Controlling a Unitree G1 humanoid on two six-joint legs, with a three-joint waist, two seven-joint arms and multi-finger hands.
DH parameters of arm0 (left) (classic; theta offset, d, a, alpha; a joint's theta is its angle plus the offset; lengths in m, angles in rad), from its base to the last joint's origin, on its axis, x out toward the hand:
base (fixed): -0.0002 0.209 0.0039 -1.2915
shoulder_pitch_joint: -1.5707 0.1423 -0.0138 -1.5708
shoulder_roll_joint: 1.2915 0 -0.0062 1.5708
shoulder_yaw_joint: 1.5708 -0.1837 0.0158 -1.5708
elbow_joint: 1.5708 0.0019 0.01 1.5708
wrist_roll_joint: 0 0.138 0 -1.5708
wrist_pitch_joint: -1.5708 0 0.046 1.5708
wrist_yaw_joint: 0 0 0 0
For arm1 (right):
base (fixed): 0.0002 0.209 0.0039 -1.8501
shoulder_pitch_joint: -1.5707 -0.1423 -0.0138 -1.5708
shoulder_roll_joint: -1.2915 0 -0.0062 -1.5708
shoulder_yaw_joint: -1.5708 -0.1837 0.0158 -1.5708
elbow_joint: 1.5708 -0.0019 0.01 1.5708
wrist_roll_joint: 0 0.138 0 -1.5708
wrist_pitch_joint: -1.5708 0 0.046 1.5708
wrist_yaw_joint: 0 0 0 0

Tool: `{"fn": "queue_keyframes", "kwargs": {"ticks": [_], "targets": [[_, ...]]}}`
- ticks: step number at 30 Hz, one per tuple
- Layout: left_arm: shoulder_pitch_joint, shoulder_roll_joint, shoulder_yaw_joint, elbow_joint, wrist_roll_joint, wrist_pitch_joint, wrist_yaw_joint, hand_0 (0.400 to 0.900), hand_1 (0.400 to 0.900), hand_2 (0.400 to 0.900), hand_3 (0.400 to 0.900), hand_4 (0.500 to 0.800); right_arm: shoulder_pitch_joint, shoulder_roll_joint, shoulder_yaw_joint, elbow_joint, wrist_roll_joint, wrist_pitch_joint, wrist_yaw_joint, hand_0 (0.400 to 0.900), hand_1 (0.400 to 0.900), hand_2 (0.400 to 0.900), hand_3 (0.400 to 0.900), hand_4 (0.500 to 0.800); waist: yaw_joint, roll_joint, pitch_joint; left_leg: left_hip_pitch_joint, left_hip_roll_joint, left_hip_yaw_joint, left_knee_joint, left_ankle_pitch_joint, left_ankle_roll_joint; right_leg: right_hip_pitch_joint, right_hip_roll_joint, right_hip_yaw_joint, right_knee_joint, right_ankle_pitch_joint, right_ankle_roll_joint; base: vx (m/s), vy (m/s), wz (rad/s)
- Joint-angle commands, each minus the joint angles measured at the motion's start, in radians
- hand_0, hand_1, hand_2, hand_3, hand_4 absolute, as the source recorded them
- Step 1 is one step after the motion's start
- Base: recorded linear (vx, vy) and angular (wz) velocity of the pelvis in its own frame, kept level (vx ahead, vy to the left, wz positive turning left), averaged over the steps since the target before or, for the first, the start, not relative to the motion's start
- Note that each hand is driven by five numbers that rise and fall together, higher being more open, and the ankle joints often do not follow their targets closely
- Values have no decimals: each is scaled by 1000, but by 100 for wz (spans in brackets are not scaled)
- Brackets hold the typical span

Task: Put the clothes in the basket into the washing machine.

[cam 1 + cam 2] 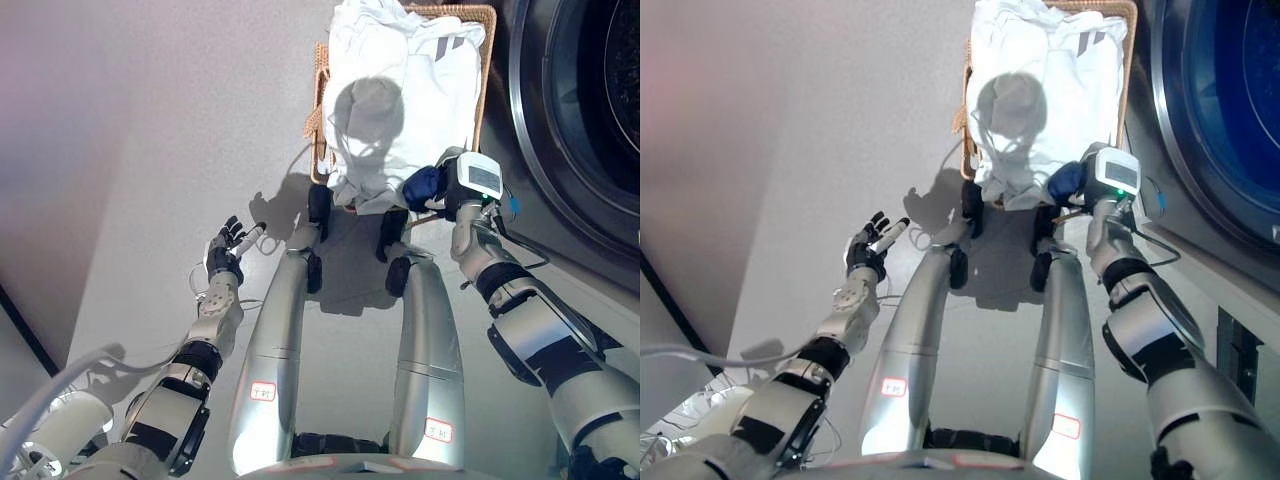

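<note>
A wicker basket (487,60) stands on the floor at the top middle, piled with white clothes (400,90); one piece has dark stripes. The washing machine (570,120) with its round drum opening is right beside the basket, on the right. My right hand (425,187) is at the basket's near right corner, against the lower edge of the white clothes. It is closing on a navy blue piece of clothing. My left hand (228,250) is open and empty over the floor, well to the left of the basket. The same scene shows in the right eye view, with the basket (1127,50) at the top.
Light grey floor (150,150) stretches left of the basket. A dark strip (20,330) runs along the lower left edge. The washing machine's front panel (1240,330) runs down the right side, close to my right arm.
</note>
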Motion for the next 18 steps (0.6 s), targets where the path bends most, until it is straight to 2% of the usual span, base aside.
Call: {"fn": "queue_keyframes", "kwargs": {"ticks": [1, 5, 6, 7, 8, 12, 17, 18], "targets": [[57, -4, 8, 36, -4, -42, 45, 900, 900, 900, 900, 800, 102, -36, -78, -51, 117, -31, -50, 400, 400, 400, 400, 500, -49, 29, -70, 23, -15, 2, 65, -157, 10, 14, 28, 34, -66, 4, 88, 9, 15, -6], [83, 7, 39, 1, -16, -50, 56, 900, 900, 900, 900, 800, 131, -50, -168, -248, 256, -106, -78, 400, 400, 400, 400, 500, -65, 7, -76, 42, -11, 3, 44, -157, 11, 37, 36, 35, -94, 13, 92, 10, 23, -11], [97, 10, 64, 0, -38, -51, 55, 900, 900, 900, 900, 800, 159, -56, -226, -391, 363, -156, -61, 400, 400, 400, 400, 500, -76, -9, -69, 65, -9, 0, 32, -158, 11, 62, 39, 33, -110, 15, 93, 6, 18, -9], [97, 10, 63, 0, -39, -51, 55, 900, 900, 900, 900, 800, 160, -56, -227, -392, 363, -156, -61, 400, 400, 400, 400, 500, -76, -10, -76, 56, -9, 0, 33, -156, 12, 52, 38, 34, -107, 16, 93, 4, 9, -9], [106, 12, 81, 8, -51, -44, 52, 900, 900, 900, 900, 800, 186, -66, -262, -493, 424, -181, -43, 400, 400, 400, 400, 500, -85, -22, -75, 66, -7, -1, 23, -155, 11, 63, 42, 35, -118, 18, 93, 0, 1, -5], [125, -6, 115, 50, -82, -16, 43, 900, 900, 900, 900, 800, 319, 1, -416, -743, 716, -319, 18, 400, 400, 400, 400, 500, -116, -56, -73, 111, -2, -6, -7, -155, 10, 109, 46, 37, -151, 20, 96, 12, 10, -8], [127, -13, 114, 73, -97, -6, 31, 900, 900, 900, 900, 800, 339, 91, -547, -768, 1056, -466, 102, 400, 400, 400, 400, 500, -123, -60, -69, 153, 2, -11, -25, -159, 5, 157, 51, 33, -183, 20, 95, 11, 12, -5], [122, -10, 114, 78, -100, -3, 29, 900, 900, 900, 900, 800, 318, 95, -576, -758, 1110, -497, 91, 400, 400, 400, 400, 500, -124, -58, -70, 160, 3, -11, -30, -159, 3, 163, 51, 33, -187, 20, 95, 0, 0, 0]]}}
